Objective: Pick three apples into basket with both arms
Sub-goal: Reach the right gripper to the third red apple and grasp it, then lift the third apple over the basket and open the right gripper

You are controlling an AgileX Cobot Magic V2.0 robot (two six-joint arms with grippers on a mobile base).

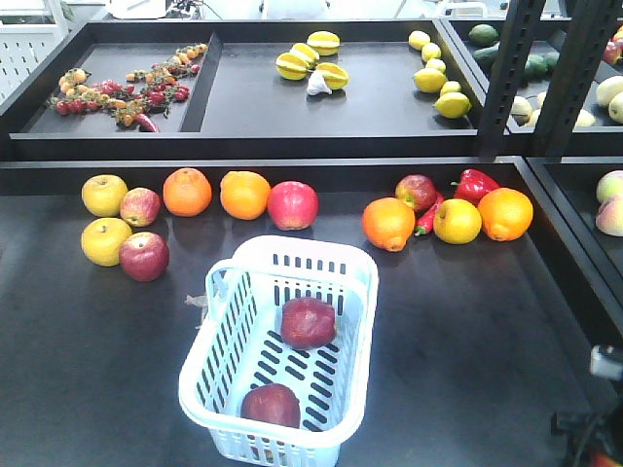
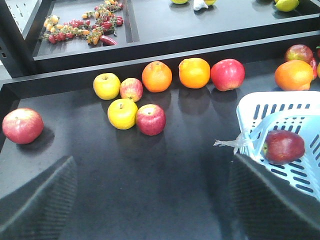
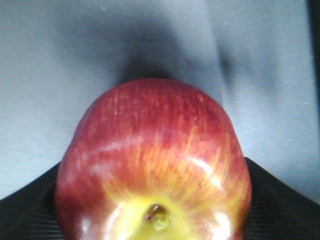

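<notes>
Apples: two dark red ones [image 1: 308, 322] [image 1: 271, 405] lie inside the basket [image 1: 219, 302]. Right gripper [image 3: 152, 220] is clamped on a third apple [image 3: 152, 160]; left gripper [image 2: 150, 200], near the basket, stands apart, holding nothing.

Straight ahead of my left pincer [image 2: 155, 215], two oranges [image 2: 157, 76] sit side by side against the back ledge [image 2: 150, 65]. Two yellow fruits [image 2: 122, 113] lie nearer, ahead and slightly left. A third orange [image 2: 294, 75] sits far ahead to the right. Beyond the ledge, ahead-left, I see small red and orange fruits [image 2: 82, 30] scattered on the upper tray [image 2: 165, 25].
</notes>
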